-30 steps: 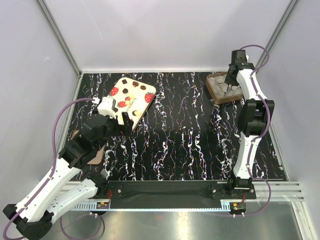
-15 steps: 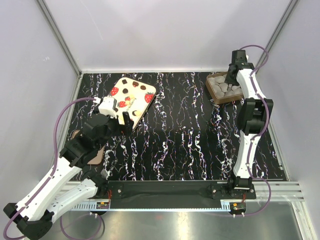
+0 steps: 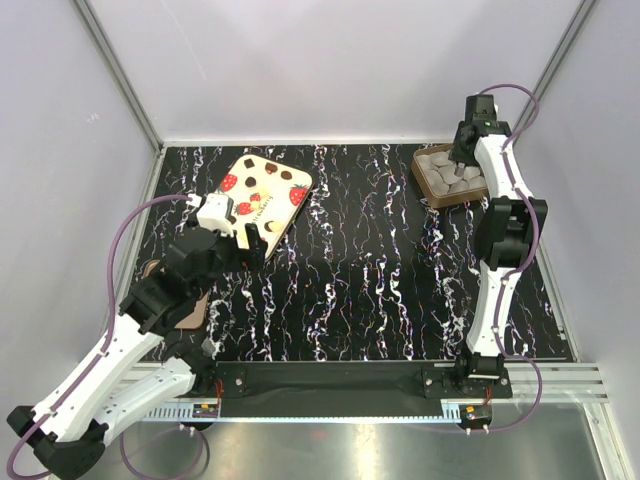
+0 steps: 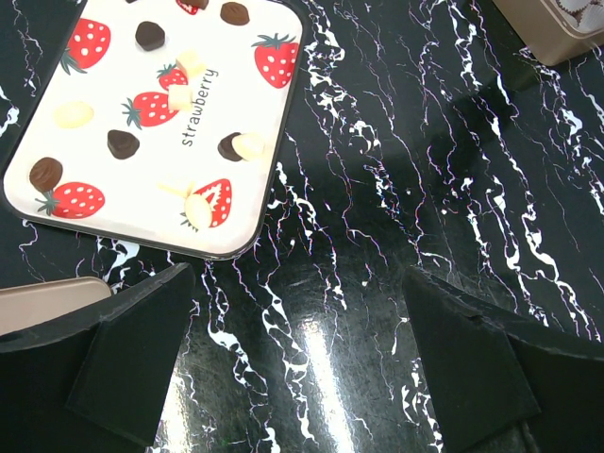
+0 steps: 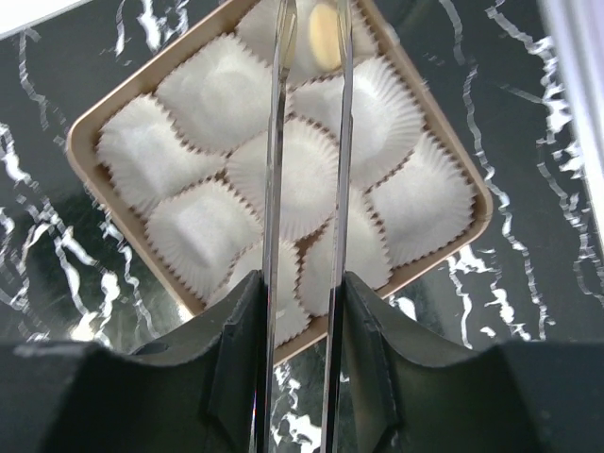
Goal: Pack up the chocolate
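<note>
The small square brown tray (image 3: 425,182) sits at the table's far right and holds several pale round paper cups (image 5: 212,90). One gold chocolate piece (image 5: 326,33) lies in a far cup. My right gripper (image 3: 458,168) hangs over the tray (image 5: 81,142), its fingers shut on a pair of thin metal tweezers (image 5: 279,142). The tweezer blades stand apart with the gold piece between their tips. My left gripper (image 3: 250,240) is open and empty above the bare table, just near of the strawberry lid (image 3: 262,190). In its wrist view the gripper (image 4: 297,283) frames black marble.
The flat cream strawberry lid (image 4: 156,123) lies at the far left. A beige-brown box part (image 3: 185,308) lies under my left arm and shows in the left wrist view (image 4: 47,297). White walls close in the table's sides and back.
My right gripper has lifted slightly over the tray. My left arm has barely moved.
</note>
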`<state>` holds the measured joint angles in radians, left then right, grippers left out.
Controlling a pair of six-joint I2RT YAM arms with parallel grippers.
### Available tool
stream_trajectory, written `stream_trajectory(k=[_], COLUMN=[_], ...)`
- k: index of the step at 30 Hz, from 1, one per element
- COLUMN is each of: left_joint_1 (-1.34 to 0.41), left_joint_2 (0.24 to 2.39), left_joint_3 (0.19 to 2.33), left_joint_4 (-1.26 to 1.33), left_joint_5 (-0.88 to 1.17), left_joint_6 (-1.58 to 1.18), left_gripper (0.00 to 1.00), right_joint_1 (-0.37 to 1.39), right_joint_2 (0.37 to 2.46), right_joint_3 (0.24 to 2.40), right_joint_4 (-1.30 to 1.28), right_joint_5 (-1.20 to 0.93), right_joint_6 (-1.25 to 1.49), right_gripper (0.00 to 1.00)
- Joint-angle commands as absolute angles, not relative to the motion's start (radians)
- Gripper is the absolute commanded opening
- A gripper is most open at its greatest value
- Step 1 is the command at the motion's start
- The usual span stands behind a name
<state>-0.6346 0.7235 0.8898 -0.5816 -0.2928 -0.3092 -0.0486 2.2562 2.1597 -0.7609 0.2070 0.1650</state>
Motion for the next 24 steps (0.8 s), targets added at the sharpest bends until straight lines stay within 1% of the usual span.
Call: stream_trajectory(k=[1, 4, 8, 10, 11, 14, 18, 24], left_joint_1=[-0.629, -0.629, -0.629, -0.629, -0.629, -0.629, -0.629, -0.629], left_joint_2=[0.707, 0.690, 0.658, 0.640, 0.635, 0.618, 0.601, 0.581], left_joint_3=[0.894, 0.893, 0.888, 0.881, 0.879, 0.876, 0.871, 0.864], left_joint_4=[-0.541, -0.543, -0.538, -0.535, -0.532, -0.531, -0.526, -0.520], left_joint_5=[-0.311, -0.324, -0.351, -0.353, -0.353, -0.362, -0.380, -0.393], left_joint_6=[-0.298, -0.296, -0.296, -0.299, -0.301, -0.301, -0.302, -0.307], left_gripper=[0.99, 0.99, 0.99, 0.99, 0.99, 0.99, 0.99, 0.99], right_joint_1=[-0.051, -0.008, 0.141, 0.199, 0.259, 0.352, 0.542, 0.705], right_joint_2=[2.149, 2.059, 1.929, 1.889, 1.879, 1.858, 1.867, 1.936], right_joint_3=[2.198, 2.110, 1.956, 1.901, 1.887, 1.849, 1.827, 1.804], right_joint_4=[-0.796, -0.769, -0.703, -0.672, -0.661, -0.624, -0.583, -0.523], right_joint_5=[0.132, 0.072, 0.042, 0.026, 0.005, -0.023, -0.026, -0.090], right_joint_6=[0.202, 0.219, 0.241, 0.265, 0.273, 0.305, 0.333, 0.313], right_gripper=[0.43, 0.43, 0.44, 0.44, 0.44, 0.45, 0.45, 0.46])
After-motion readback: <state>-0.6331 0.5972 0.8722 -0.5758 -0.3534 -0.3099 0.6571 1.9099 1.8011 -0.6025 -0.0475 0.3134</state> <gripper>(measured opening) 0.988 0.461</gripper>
